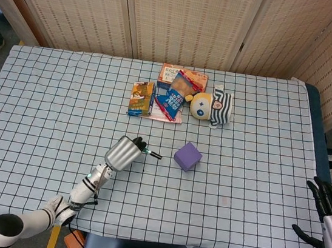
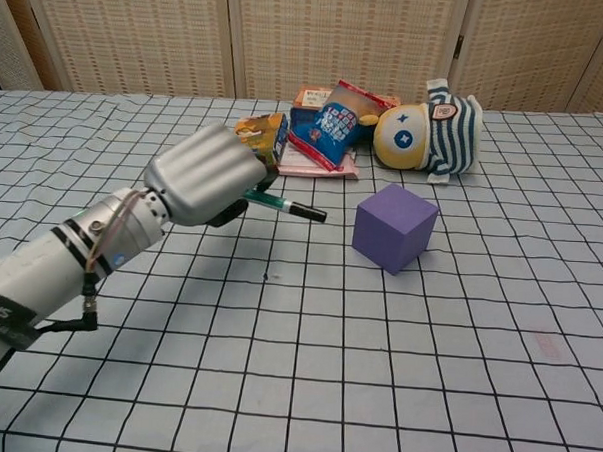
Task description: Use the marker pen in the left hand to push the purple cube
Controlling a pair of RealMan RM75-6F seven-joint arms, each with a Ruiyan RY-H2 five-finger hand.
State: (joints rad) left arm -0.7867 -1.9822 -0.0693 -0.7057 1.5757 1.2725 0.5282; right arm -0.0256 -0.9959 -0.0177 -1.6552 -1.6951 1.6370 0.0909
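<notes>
White capitals on a black band around the left arm's forearm (image 2: 2, 311) read partly as "SHE", the rest cut off at the picture's edge. The snack packets (image 2: 326, 122) at the far side of the bench carry printing, but it is too small and blurred to read
</notes>
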